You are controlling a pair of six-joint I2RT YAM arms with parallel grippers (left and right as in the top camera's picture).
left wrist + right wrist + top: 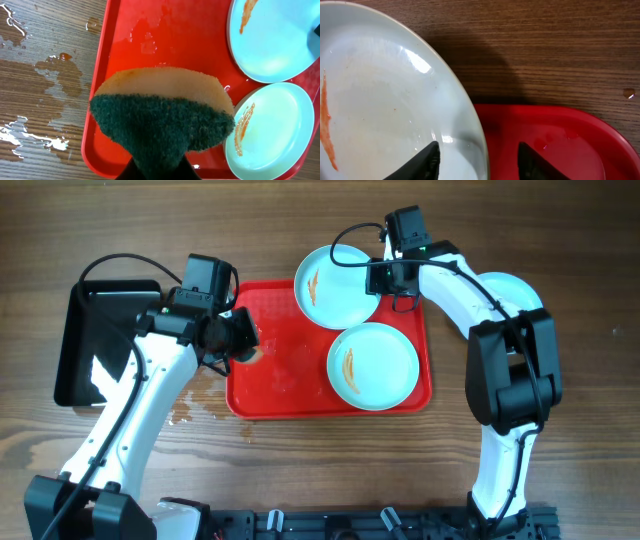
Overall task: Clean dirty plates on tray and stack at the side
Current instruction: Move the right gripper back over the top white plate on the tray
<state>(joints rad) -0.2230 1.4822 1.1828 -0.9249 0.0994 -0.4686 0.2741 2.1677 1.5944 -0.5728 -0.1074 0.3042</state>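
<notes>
On the wooden table, the red tray carries a far plate and a near plate, both streaked, a third plate lies to its right, the left gripper pinches a sponge, and the right gripper stands spread astride the far plate's rim.

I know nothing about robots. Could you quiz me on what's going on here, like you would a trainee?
1. True or false: the far plate and the near plate on the tray both carry orange streaks.
2. What do the left jaws hold? A) sponge B) plate C) cup
3. Fill in: the right jaws stand open on either side of the far plate's ____.
Key: 1 true; 2 A; 3 rim.
</notes>
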